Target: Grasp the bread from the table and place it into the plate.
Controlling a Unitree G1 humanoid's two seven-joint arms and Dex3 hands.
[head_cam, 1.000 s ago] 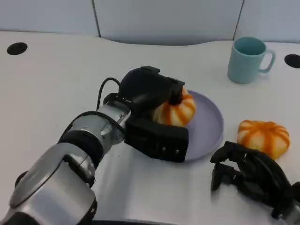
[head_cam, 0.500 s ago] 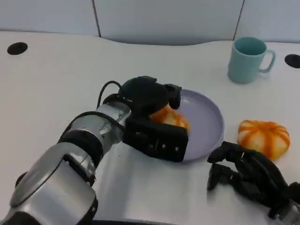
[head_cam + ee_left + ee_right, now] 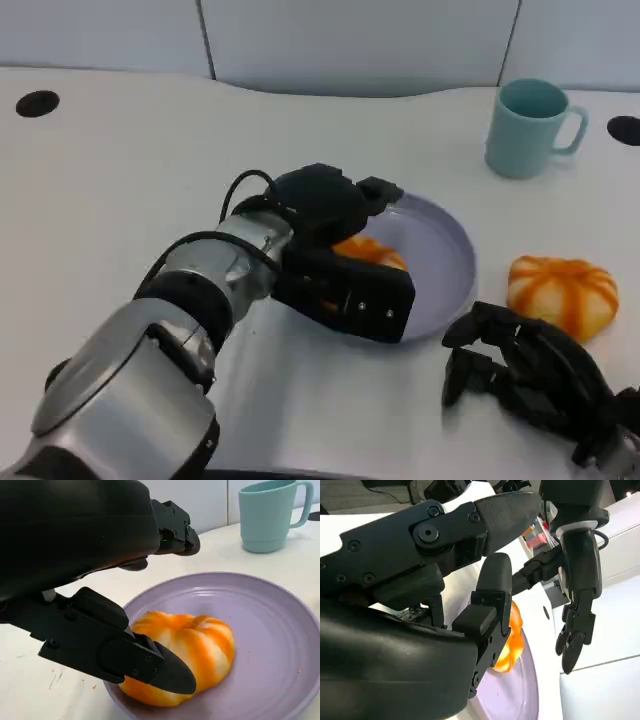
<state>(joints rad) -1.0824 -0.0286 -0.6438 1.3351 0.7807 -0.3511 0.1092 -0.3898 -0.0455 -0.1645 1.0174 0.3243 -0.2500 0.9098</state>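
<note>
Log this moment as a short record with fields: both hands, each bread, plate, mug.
left hand: over the plate, fingers apart around the bread, one against its near side
right hand: near table edge, curled, holding nothing
bread: lying on the plate
plate: purple, mid-table
second bread: on the table beside the plate
mug: teal, upright, far side

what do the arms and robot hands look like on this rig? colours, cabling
Both forearms are silver metal with black ring joints. The left robot hand is matte black: a rounded shell, blocky finger segments with small screws, and a black cable looping at the wrist. The right robot hand is the same black, with jointed fingers.
</note>
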